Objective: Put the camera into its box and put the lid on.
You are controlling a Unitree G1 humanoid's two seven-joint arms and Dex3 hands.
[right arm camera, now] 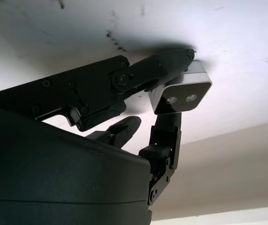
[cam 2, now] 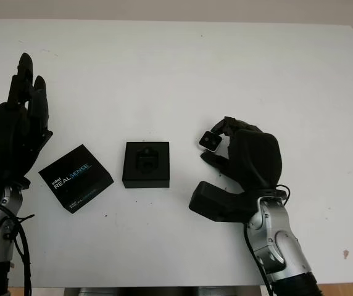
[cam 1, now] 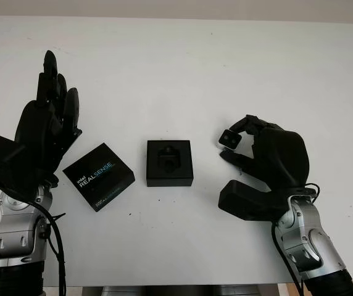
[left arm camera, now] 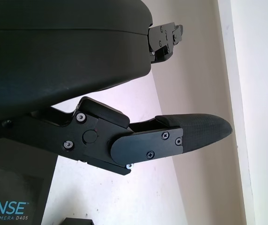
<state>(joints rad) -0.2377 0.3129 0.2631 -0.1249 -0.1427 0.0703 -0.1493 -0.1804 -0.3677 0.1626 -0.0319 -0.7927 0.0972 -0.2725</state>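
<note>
On the white tabletop [cam 1: 182,74], the open black box [cam 1: 170,163] sits at the centre with its lid [cam 1: 99,176], printed REALSENSE, just to its left. The right hand [cam 1: 269,157] is clamped on the small camera [cam 1: 229,139], held above the tabletop right of the box. The left hand [cam 1: 44,126] is open, holding nothing, beside the lid.

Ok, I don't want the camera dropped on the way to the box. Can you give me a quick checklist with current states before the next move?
1. Camera held in right hand fingertips: ok.
2. Grip firm enough for transport: cannot tell.
3. Box open, its recess free: ok.
4. Table between camera and box free of obstacles: ok.
5. Lid off, lying left of the box, apart from it: ok.
6. Left hand open, left of the lid, out of the path: ok.
</note>
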